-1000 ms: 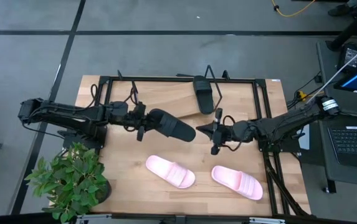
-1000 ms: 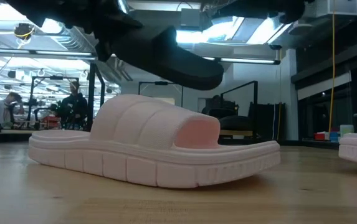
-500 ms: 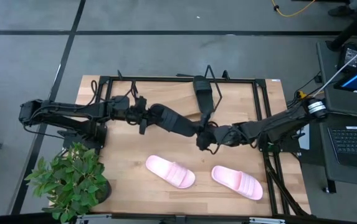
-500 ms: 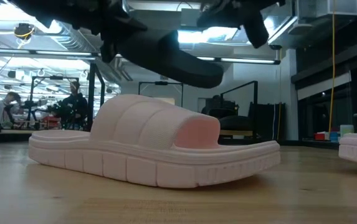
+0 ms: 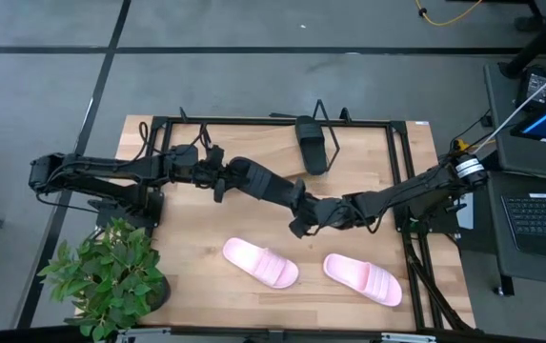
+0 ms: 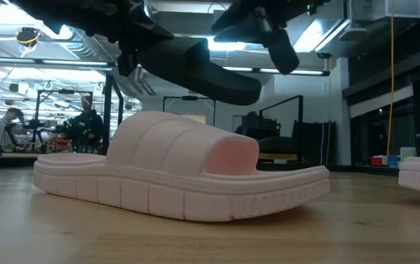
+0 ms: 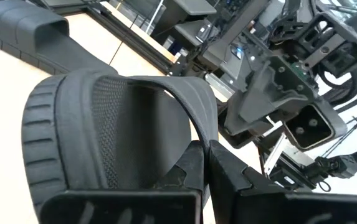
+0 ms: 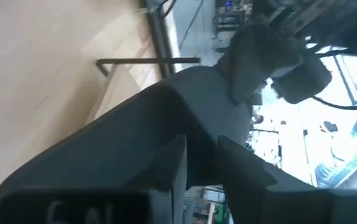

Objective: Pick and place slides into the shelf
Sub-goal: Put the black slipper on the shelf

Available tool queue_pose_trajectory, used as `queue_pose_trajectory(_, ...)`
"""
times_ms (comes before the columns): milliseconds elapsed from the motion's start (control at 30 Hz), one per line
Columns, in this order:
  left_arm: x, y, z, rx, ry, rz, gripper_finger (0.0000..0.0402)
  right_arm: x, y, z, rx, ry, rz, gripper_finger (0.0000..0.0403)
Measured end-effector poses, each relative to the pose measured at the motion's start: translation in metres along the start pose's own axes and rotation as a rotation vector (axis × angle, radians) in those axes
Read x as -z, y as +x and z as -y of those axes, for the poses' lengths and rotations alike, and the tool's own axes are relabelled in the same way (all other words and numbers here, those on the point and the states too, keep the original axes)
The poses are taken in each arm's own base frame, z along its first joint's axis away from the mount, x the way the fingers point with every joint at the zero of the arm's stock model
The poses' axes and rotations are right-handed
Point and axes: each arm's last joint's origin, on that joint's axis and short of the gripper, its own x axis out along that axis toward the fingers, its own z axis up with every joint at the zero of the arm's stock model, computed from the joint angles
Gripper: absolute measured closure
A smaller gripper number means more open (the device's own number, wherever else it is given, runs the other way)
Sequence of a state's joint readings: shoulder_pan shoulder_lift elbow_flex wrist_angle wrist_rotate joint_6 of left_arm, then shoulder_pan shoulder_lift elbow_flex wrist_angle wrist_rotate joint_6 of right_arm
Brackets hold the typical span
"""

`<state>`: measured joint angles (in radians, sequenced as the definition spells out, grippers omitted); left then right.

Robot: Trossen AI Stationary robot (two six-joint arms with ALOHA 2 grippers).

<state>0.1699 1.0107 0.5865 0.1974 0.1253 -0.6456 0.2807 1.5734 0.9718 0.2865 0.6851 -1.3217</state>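
A black slide (image 5: 265,188) hangs in the air above the middle of the table, with my left gripper (image 5: 217,179) shut on its left end. My right gripper (image 5: 299,217) stands open at the slide's free right end (image 6: 248,89), its fingers (image 8: 178,163) close against the dark sole. A second black slide (image 5: 311,145) lies on the light-wood shelf (image 5: 244,143) at the far side. Two pink slides (image 5: 260,263) (image 5: 362,278) rest sole-down on the table near the front edge. My left gripper pinches the slide between its two fingers (image 7: 190,171) where the strap's edge (image 7: 204,134) comes down to the sole. The fingers come nearly level from the table's left. The slide reaches out toward the right, lifted clear of the table. My right gripper: whether it touches the slide's free end I cannot tell.
A black metal frame (image 5: 161,129) runs round the shelf and the sides of the table. A potted plant (image 5: 111,276) stands at the front left corner. The nearer pink slide (image 6: 180,176) lies below the held slide.
My right gripper has travelled toward the table's left, from right of the centre to the free end of the held black slide, sinking a little and rolling about its own pointing line. The black slide stays lifted in my left gripper.
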Motion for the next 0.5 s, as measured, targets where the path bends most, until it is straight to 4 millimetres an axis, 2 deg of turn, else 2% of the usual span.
queue_pose_trajectory(167, 0.0, 0.0, 0.0, 0.0, -0.001, 0.0, 0.0401, 0.001, 0.002, 0.006, 0.047, 0.019, 0.002, 0.0289)
queue_pose_trajectory(500, 0.0, 0.0, 0.0, 0.0, -0.008, 0.0, 0.0401, 0.01, 0.01, 0.007, 0.033, -0.046, 0.029, 0.0287)
